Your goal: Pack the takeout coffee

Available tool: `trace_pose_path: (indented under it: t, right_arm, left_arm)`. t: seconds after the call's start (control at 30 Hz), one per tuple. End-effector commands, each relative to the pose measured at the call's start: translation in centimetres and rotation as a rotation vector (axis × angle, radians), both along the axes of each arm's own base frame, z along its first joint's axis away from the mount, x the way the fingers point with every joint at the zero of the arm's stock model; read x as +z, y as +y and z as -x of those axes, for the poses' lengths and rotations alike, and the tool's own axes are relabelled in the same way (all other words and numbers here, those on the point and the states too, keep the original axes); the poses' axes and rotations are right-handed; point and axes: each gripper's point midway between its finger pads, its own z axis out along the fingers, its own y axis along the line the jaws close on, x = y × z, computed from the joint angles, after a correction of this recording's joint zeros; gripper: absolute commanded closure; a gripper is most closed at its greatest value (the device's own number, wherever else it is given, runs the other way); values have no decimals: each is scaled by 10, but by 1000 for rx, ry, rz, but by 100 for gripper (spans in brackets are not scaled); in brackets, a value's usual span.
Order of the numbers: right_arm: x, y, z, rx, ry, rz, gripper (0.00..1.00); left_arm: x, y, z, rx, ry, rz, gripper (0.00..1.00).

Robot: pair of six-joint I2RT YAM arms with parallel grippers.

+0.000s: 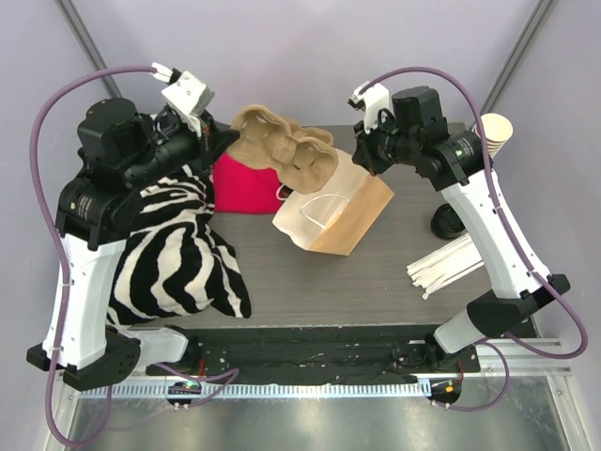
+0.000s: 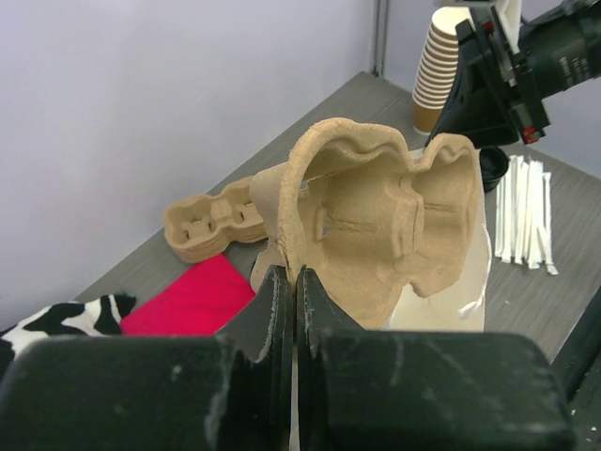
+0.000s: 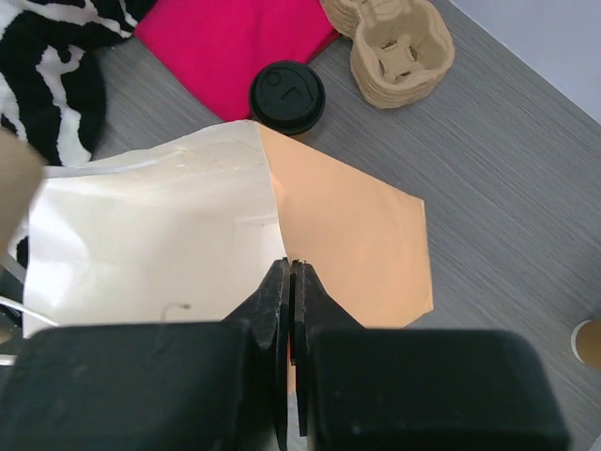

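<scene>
**Top, left-wrist and right-wrist views.** The left gripper (image 2: 296, 277) is clamped shut on the rim of a pulp carrier (image 2: 385, 235). It holds the carrier aloft and tilted, wells facing the wrist camera, over the far part of the table (image 1: 376, 282). The right gripper (image 3: 289, 268) is pinched shut on an edge of the bag (image 3: 347, 244), which stands upright. The coffee (image 3: 286, 96) stands upright on the table just beyond the bag, touching the edge of the pink cloth (image 3: 225, 38). In the top view the raised carrier hides it.

**Step in hand, as judged:** bringing the carrier down to receive the coffee while the bag is held ready.

**To do it well:**
- Level the carrier so the wells face up before lowering.
- Descend beside the coffee, not onto it, since the cup probably sits under the carrier and could tip.
- Hold the bag's lip raised without dragging the bag against the cup.
- Move slowly, because a thin pulp rim pinched at one edge may flex or slip.
</scene>
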Motion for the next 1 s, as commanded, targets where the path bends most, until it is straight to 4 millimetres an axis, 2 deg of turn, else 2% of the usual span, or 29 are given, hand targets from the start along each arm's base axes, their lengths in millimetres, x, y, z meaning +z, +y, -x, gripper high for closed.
trace_pose_path:
  t: [0.0,0.13,0.27,0.37,0.4,0.43,0.5,0.53,0.63,0.73,0.87,0.97]
  right_arm:
    - [34,6,11,9,-79,-88,99]
    - [36,10,17,32,-86,-88,99]
    - [36,16,21,61,-70,-106,99]
    - [31,22,22,75,-41,-118,99]
    - [30,23,22,73,-28,-128,99]
    - [29,25,23,80,-21,-131,99]
    - [25,30,24,98,2,-137,99]
    - [25,31,26,111,4,-138,99]
    - [20,33,28,134,20,-135,99]
    - [17,33,29,130,29,-133,99]
    - [2,26,21,74,41,-95,99]
    - [-3,29,21,78,61,-98,99]
  left_arm:
    - [2,5,-10,84,-57,-65,100]
    - [-4,1,-18,113,-67,-94,100]
    - [-15,-20,-7,15,-63,-132,100]
    - [-29,-37,3,-61,-113,-204,100]
    - [-43,-43,3,-77,-111,-244,100]
    - [-44,-51,10,-117,-156,-284,100]
    - [-54,-54,11,-112,-184,-354,100]
    - [-60,-62,17,-150,-217,-403,100]
    - [-68,-65,18,-132,-255,-485,100]
    - [-57,-61,14,-89,-289,-486,100]
    - [-39,-60,18,-88,-326,-468,100]
    - [-35,-65,21,-95,-357,-493,100]
